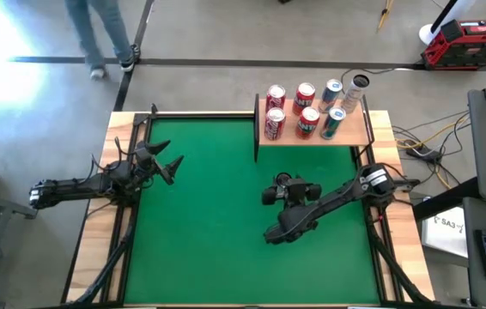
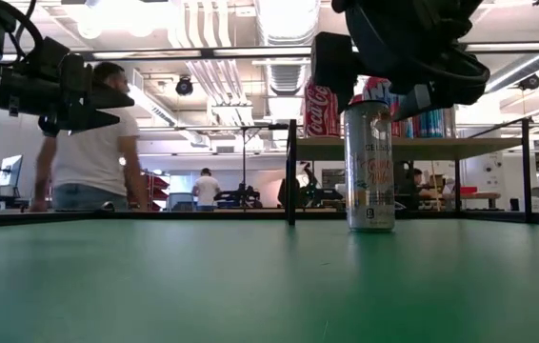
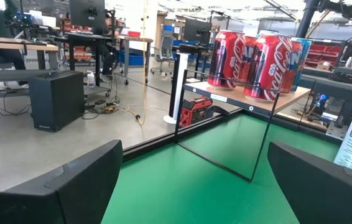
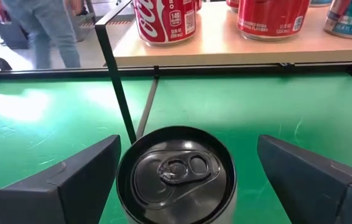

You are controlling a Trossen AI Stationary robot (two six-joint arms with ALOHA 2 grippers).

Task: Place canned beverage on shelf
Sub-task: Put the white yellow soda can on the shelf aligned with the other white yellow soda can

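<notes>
I have the right gripper (image 4: 182, 180) on the near side of the can I'm after, a tall pale Celsius can (image 2: 369, 167) standing upright on the green felt table (image 1: 209, 223), a little right of centre and short of the far edge. From the right wrist camera I look at a slant down on its lid and pull tab, with one finger on each side of the can. The jaws are spread wide and I see clear felt between each finger and the can wall, so nothing is gripped yet. The low view agrees: the can's base sits flat on the felt, with the gripper body higher than its top.

The shelf (image 1: 312, 137) is the tan board raised on a thin dark frame at the far edge of the table, toward the far right corner. It already carries several cans: two red Coca-Cola cans (image 1: 275, 123), two red Fanta cans and some blue and silver ones (image 1: 335, 123) toward its right end. The board's near strip shows bare wood.

My left gripper (image 1: 167, 166) waits near the left edge, toward the far left corner, fingers apart and holding nothing.

So by my reckoning this can's placement has barely begun: the approach is done, but the closing, the lift up to shelf height, the carry toward the far edge and the release all remain. The shelf's dark post (image 4: 119, 87) stands at the board's left end, left of the can, so I'd mind it on the way.
</notes>
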